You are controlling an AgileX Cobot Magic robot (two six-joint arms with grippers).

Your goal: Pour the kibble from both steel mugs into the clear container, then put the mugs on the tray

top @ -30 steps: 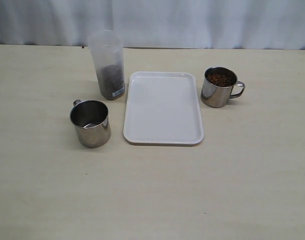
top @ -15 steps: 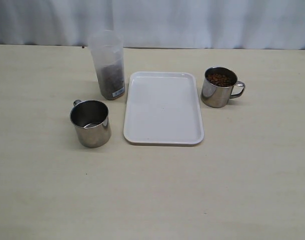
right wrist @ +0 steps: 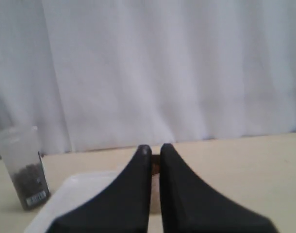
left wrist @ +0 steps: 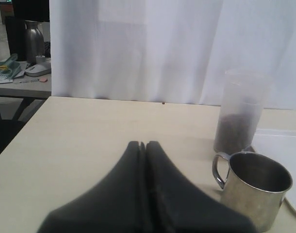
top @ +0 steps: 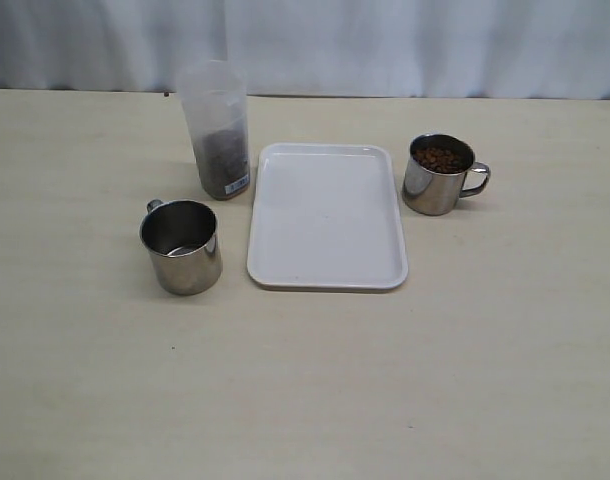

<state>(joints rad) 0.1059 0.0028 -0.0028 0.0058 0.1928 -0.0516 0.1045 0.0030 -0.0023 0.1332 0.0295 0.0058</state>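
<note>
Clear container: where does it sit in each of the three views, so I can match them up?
Exterior view: the clear container stands left of centre, toward the back, by the far-left corner of the tray.
Left wrist view: right part of the picture, clear container behind the empty steel mug.
Right wrist view: clear container at the picture's left edge.
Shared landmark: the white tray beside it, in all three.

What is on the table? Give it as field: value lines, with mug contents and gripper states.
left mug: empty, beside tray
right mug: holds kibble
clear container: upright, partly filled
tray: no mugs on it
left gripper: shut, holding nothing
right gripper: shut, holding nothing
</note>
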